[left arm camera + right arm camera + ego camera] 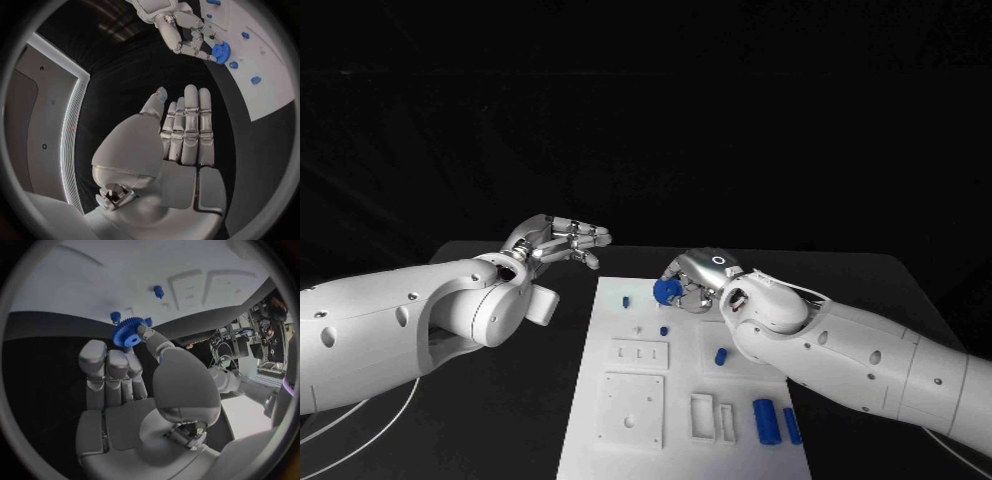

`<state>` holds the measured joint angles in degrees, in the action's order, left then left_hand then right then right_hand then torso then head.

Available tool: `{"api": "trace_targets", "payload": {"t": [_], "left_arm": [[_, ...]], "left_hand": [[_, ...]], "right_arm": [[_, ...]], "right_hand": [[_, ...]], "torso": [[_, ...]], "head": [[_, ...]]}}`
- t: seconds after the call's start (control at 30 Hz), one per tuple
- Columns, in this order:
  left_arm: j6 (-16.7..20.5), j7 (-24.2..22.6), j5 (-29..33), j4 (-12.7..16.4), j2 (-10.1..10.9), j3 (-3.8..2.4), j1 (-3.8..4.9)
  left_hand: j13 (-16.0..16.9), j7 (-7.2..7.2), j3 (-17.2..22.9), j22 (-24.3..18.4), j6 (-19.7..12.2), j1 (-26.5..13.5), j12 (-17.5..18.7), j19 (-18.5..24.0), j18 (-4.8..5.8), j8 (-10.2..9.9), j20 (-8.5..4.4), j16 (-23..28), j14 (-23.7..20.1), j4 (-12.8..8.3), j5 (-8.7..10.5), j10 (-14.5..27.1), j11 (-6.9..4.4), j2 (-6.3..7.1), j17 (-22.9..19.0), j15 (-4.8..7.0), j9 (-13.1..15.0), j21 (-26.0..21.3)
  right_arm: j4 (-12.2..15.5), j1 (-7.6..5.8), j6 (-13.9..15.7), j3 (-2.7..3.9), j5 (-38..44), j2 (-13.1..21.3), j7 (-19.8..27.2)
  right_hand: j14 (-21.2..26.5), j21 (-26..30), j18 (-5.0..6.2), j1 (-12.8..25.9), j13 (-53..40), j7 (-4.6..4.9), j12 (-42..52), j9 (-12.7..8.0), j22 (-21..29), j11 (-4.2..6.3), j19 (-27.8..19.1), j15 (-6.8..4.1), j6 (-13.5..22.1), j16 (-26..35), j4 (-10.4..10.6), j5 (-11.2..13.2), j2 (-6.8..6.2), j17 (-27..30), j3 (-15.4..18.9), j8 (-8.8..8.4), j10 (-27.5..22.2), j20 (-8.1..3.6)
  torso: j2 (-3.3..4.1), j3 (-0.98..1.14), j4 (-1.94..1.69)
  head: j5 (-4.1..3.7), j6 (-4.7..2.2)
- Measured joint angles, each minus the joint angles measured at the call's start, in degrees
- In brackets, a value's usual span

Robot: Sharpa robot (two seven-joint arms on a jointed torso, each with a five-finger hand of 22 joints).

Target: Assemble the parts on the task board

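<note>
My right hand pinches a blue gear just above the far end of the white task board. In the right wrist view the gear sits between the thumb and fingertips of that hand, close to a small blue peg standing on the board. My left hand hovers over the black table left of the board's far corner, fingers together and holding nothing. The left wrist view shows the left hand flat, with the right hand and the gear beyond it.
Small blue pegs stand on the board. Two blue cylinders lie at its near right edge. Raised white blocks and slots take up its near half. Black table surrounds the board.
</note>
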<state>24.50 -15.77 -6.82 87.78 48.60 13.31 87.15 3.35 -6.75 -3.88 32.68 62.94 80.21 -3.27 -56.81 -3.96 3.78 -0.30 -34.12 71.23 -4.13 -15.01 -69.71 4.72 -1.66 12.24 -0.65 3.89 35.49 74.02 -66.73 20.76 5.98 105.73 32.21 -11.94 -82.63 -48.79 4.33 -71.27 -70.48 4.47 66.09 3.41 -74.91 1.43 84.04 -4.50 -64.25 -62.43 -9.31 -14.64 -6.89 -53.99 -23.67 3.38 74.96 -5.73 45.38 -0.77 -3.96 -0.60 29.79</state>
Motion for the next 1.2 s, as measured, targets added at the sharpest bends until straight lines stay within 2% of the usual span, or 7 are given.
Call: {"api": "trace_targets", "payload": {"t": [0.2, 0.47, 0.7, 1.2], "left_arm": [[0.0, 0.0, -0.01, -0.07, -0.18, 0.0, 0.0], [-0.01, 0.0, -0.01, -0.24, -0.46, 0.0, 0.0], [-0.02, 0.0, -0.01, -0.47, -0.66, 0.0, 0.0], [-0.05, 0.0, -0.01, -0.73, -0.98, 0.01, 0.0]], "left_hand": [[0.0, 0.0, 0.0, 0.0, 0.0, 0.0, 0.0, 0.0, 0.0, 0.0, 0.0, 0.0, 0.0, 0.0, 0.0, 0.0, 0.0, 0.0, 0.0, 0.0, 0.0, 0.0], [0.0, 0.0, 0.0, 0.19, 0.0, 0.0, 0.0, 0.0, 0.0, 0.0, 0.0, 0.0, 0.0, 0.0, 0.0, 0.0, 0.0, 0.0, -0.09, 0.0, 0.0, 0.0], [0.0, 0.0, 0.0, 0.19, 0.0, 0.0, 0.0, 0.0, 0.0, 0.0, 0.0, 0.0, 0.0, 0.0, 0.0, 0.0, 0.0, 0.0, -0.08, 0.0, 0.0, -0.02], [0.0, 0.0, 0.0, 0.28, 0.0, 0.0, 0.0, 0.0, 0.0, 0.0, 0.0, 0.0, 0.0, 0.0, 0.0, 0.0, 0.0, 0.0, -0.08, 0.0, 0.0, -0.22]], "right_arm": [[-1.27, 0.02, 0.03, -1.57, 1.32, -2.05, -0.87], [-3.51, 0.04, -0.06, -2.86, 2.41, -3.79, -1.53], [-4.91, 0.05, -0.06, -3.3, 3.14, -4.87, -1.89], [-7.28, -0.02, 0.09, -3.78, 4.02, -6.49, -2.2]], "right_hand": [[0.0, 0.0, 0.0, 0.16, 0.0, -0.03, 0.0, 0.0, 0.0, 0.0, 0.0, 0.0, -0.2, 0.0, 0.23, 0.0, -0.16, 0.0, -0.23, -0.03, 0.01, 0.0], [0.0, 0.0, 0.0, 0.23, 0.1, 0.01, 0.0, 0.0, 0.0, -0.01, 0.0, 0.0, -0.26, 0.0, 0.23, 0.01, -0.23, 0.13, -0.23, -0.14, 0.01, 0.0], [0.0, 0.0, 0.0, 0.46, 0.1, 0.02, 0.0, 0.0, 0.0, -0.01, 0.0, 0.0, -0.31, 0.0, 0.23, 0.01, -0.46, 0.13, -0.23, -0.21, 0.01, 0.0], [0.0, 0.22, 0.01, 0.37, 0.79, -0.12, -0.68, 0.0, 0.0, -0.15, 0.0, 0.0, -0.47, 0.54, 0.54, 0.44, -0.99, 0.61, -0.23, -0.01, -0.12, 0.0]], "torso": [[0.11, 0.0, -0.1], [0.19, -0.06, -0.25], [0.23, -0.1, -0.29], [0.23, -0.07, -0.19]], "head": [[0.15, -0.03], [0.31, 0.1], [0.56, 0.05], [0.81, -0.17]]}}
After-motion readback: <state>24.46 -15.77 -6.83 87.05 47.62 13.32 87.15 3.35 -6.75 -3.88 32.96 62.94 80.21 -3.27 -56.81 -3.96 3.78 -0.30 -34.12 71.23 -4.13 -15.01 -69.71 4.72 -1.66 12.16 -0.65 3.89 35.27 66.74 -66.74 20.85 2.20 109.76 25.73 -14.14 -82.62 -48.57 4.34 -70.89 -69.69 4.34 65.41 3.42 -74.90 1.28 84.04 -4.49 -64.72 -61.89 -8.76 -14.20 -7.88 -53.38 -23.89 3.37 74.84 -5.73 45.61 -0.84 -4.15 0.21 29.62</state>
